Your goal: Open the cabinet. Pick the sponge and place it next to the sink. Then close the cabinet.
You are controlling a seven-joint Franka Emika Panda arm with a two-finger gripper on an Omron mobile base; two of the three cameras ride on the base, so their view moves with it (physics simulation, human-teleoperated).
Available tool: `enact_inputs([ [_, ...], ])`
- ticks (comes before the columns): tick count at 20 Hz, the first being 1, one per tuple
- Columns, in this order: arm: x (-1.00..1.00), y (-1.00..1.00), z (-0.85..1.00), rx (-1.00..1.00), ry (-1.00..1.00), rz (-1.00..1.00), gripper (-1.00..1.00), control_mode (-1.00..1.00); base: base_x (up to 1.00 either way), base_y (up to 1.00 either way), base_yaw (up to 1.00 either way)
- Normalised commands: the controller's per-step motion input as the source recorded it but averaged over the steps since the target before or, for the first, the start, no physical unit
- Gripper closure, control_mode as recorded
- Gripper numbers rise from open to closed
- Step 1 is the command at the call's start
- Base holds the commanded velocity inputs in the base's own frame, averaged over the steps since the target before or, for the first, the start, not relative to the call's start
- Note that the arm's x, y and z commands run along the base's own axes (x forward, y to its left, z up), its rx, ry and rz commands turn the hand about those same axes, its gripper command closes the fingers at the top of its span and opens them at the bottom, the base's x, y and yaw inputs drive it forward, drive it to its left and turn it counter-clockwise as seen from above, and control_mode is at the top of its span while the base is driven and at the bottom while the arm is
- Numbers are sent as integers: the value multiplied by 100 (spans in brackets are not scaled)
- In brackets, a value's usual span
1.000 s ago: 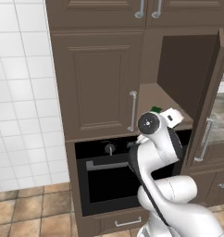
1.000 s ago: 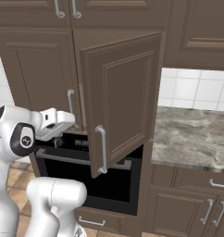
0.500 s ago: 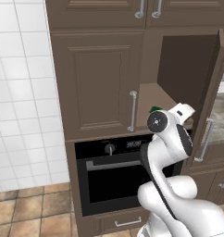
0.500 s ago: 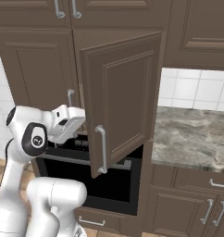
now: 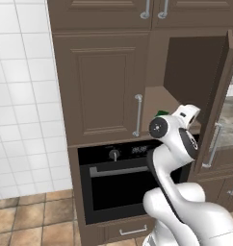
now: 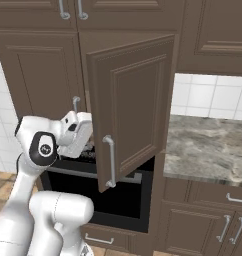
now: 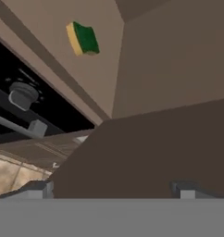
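The cabinet's right door (image 5: pixel 218 91) stands swung open, seen from outside in the right base view (image 6: pixel 133 100); its left door (image 5: pixel 103 86) is shut. On the brown shelf (image 7: pixel 44 28) inside lies the sponge (image 7: pixel 84 39), green with a yellow layer, and a green sliver of the sponge (image 5: pixel 161 113) shows behind the arm. My gripper (image 7: pixel 114 189) is open and empty, at the front of the shelf opening, well short of the sponge. The hand (image 5: pixel 188 114) hangs between the shelf edge and the open door, beside the door's inner face (image 6: pixel 79 131). The sink is out of view.
A black oven (image 5: pixel 119 180) with a knob (image 7: pixel 22 95) and bar handle sits right below the shelf. A marble counter (image 6: pixel 208 145) lies right of the open door, with lower cabinet doors (image 6: pixel 213 220) under it. White tiles (image 5: pixel 22 120) cover the wall on the left.
The arm has swung right and slightly up, bringing the hand closer to the shelf opening and the open door. The jaws stay open.
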Motion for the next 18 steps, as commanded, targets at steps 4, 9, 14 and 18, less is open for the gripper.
enact_inputs([
  [4, 17, 0, 0, -21, 25, 0, -100, -100, 0, 0, 0],
  [9, 1, 0, 0, -14, 17, -4, -100, -100, 0, 0, 0],
  [14, -1, 0, 0, -5, 2, -7, -100, -100, 0, 0, 0],
  [18, -2, -2, -4, -1, 0, -6, -100, -100, 0, 0, 0],
])
